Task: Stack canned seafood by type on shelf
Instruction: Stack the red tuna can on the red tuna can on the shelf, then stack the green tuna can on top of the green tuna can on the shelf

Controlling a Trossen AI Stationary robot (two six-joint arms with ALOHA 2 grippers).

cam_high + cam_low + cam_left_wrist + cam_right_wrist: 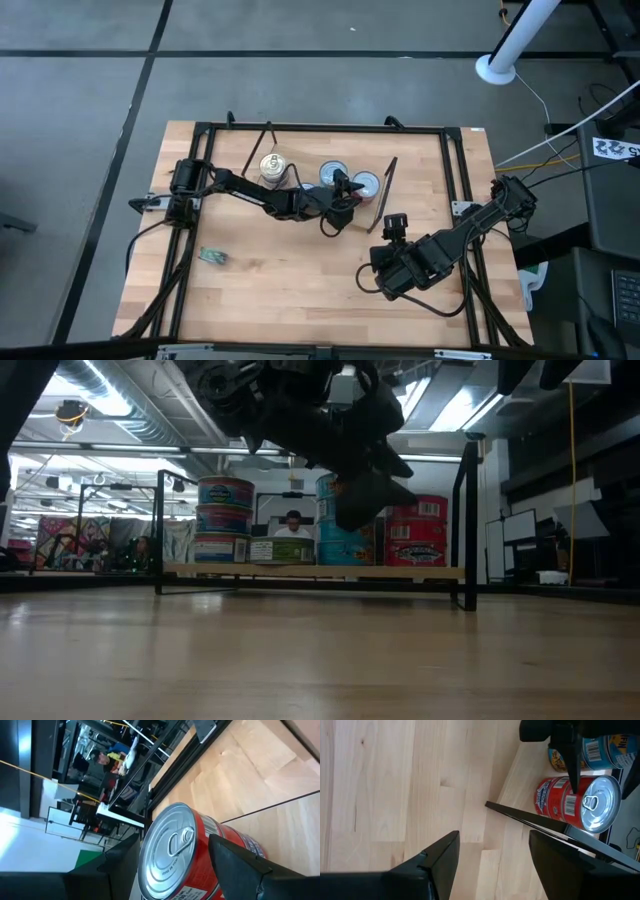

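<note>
Red-labelled round tins with silver lids [580, 802] stand stacked at the right end of the flat light-wood shelf on thin black wire legs [300, 571], beside a teal stack [335, 545] and a blue-and-green stack [225, 520]. Left hand [172, 857] sits over the shelf, its fingers part open just in front of the top red tin. Right hand [492, 857] hovers open and empty above the pale wooden desk [290, 290], near the shelf's end

Barcodes on red tin [563, 802], lettering too small to read
</note>
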